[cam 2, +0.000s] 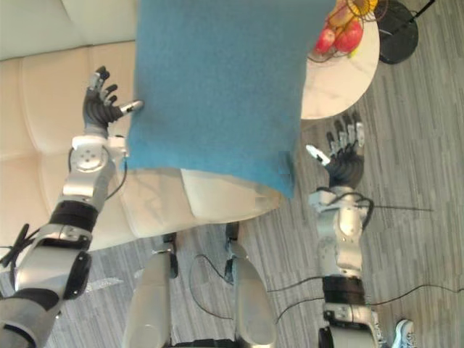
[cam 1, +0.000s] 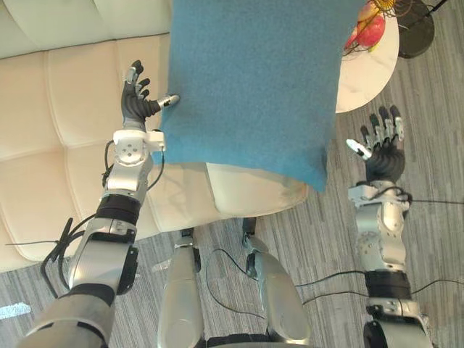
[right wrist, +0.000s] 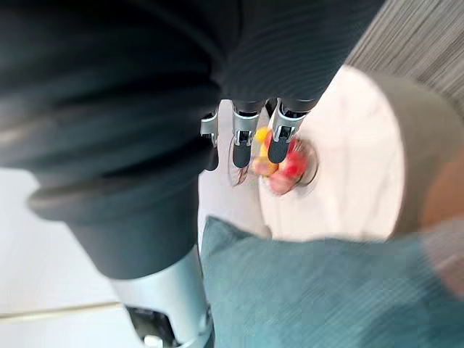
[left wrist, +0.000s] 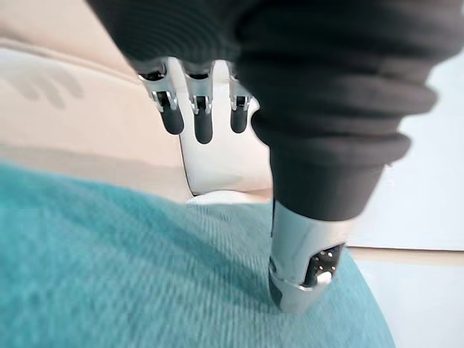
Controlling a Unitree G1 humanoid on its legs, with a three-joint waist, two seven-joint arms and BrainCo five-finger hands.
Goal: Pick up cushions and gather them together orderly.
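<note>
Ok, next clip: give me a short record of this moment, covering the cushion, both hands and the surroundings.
cushion: blue, between the two hands, by the cream sofa
left hand: open, thumb against the cushion's edge
right hand: open, apart from the cushion
nearby: round white table with a fruit bowl

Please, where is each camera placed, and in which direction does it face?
Left eye view: on the head, looking down at the blue cushion over the cream sofa; both arms, left hand, right hand.
Right eye view: beside it, same scene.
Left wrist view: along the left hand, its thumb against the cushion.
Right wrist view: along the right hand, toward the round table with fruit.
Shared: both wrist views show the cushion.
</note>
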